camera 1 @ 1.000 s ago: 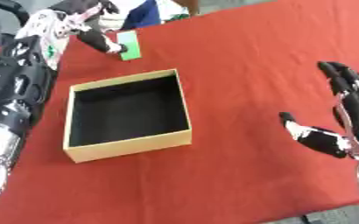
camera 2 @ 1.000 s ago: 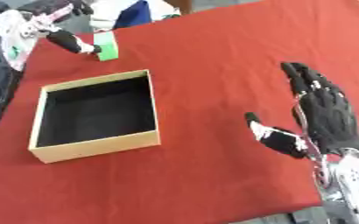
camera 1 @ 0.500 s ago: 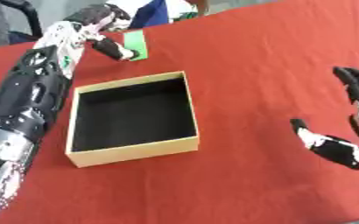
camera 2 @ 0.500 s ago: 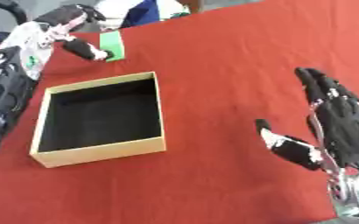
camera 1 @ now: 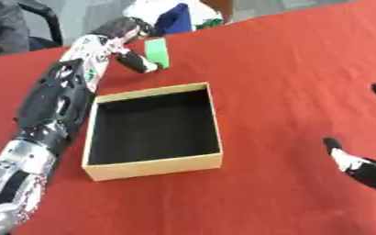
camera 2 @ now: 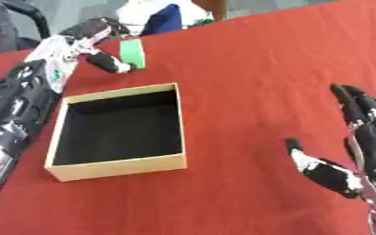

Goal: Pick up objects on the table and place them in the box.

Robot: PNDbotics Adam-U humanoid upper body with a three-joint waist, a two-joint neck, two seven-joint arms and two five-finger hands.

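Green block-shaped object (camera 1: 157,52) lies just right of the left robot hand (camera 1: 123,36), thumb touching it, fingers curled but not closed around it; long axis runs away from the box (camera 1: 152,131).

Red table (camera 1: 287,69) bears open box (camera 1: 153,168), green object (camera 1: 157,51)

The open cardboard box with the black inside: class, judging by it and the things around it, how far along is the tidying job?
Nothing looks done: the tan cardboard box with the black lining shows no contents. In hand: the left hand is at the green rectangular object beyond the box, thumb beside it; whether it grips is unclear. Left: lifting that object and putting it in the box. The right hand rests open at lower right.
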